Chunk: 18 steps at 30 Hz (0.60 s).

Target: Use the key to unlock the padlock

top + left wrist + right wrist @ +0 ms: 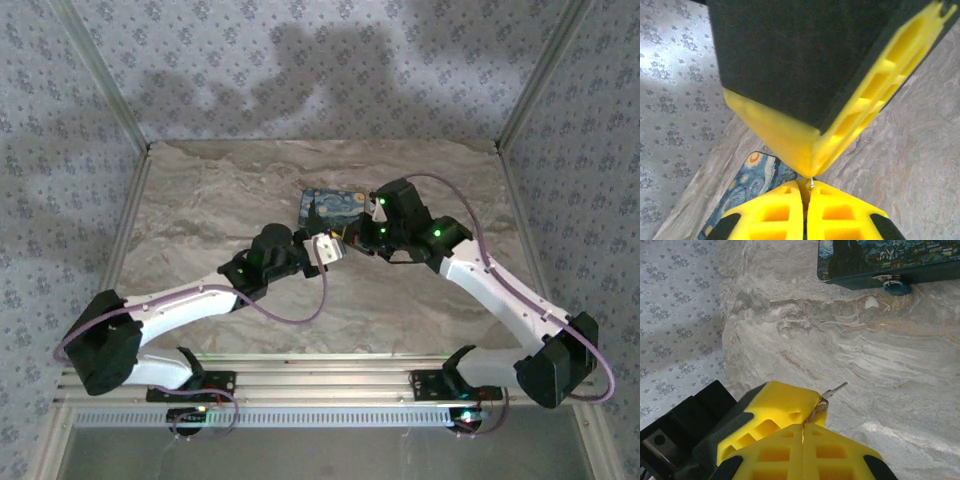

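Observation:
My right gripper [804,427] is shut on the key [833,389]. Its wire ring is pinched at the fingertips and the thin metal shaft pokes out toward the box. My left gripper [808,186] is also shut, tip to tip against the right one. A sliver of metal [811,183] shows at its tips; I cannot tell whether it is gripped. The two grippers meet above the table [345,246]. A small blue padlock-like piece [897,287] hangs under the metal hasp of a Starry Night box [335,206].
The patterned box [880,257] lies flat on the marble tabletop [220,190], just beyond both grippers. Patterned walls [60,150] enclose the table on the left, back and right. Bare marble stretches to the left and front of the arms.

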Each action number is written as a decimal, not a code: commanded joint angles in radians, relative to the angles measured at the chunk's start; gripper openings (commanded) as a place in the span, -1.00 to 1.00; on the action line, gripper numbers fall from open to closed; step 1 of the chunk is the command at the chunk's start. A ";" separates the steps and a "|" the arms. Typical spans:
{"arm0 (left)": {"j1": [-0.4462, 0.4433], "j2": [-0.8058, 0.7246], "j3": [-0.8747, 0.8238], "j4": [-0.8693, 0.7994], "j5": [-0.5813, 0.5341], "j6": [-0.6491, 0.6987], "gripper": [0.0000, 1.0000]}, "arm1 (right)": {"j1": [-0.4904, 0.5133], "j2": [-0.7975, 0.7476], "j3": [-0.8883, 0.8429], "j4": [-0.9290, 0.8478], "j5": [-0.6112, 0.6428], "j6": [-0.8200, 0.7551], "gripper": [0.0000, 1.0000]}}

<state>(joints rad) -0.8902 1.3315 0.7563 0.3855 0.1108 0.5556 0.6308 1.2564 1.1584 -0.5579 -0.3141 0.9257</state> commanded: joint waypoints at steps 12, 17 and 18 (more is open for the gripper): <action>0.017 -0.076 0.063 -0.234 0.050 -0.136 -1.00 | -0.032 -0.078 0.005 0.042 -0.002 -0.088 0.21; 0.144 -0.144 0.041 -0.265 0.325 -0.320 -1.00 | -0.062 -0.215 -0.061 0.141 0.102 -0.286 0.24; 0.170 -0.155 0.046 -0.283 0.382 -0.349 -1.00 | -0.065 -0.241 -0.082 0.176 0.100 -0.331 0.24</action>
<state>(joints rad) -0.7769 1.2324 0.7918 0.1459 0.2886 0.3439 0.5770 1.0908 1.1160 -0.4698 -0.2710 0.7578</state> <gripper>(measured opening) 0.060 0.619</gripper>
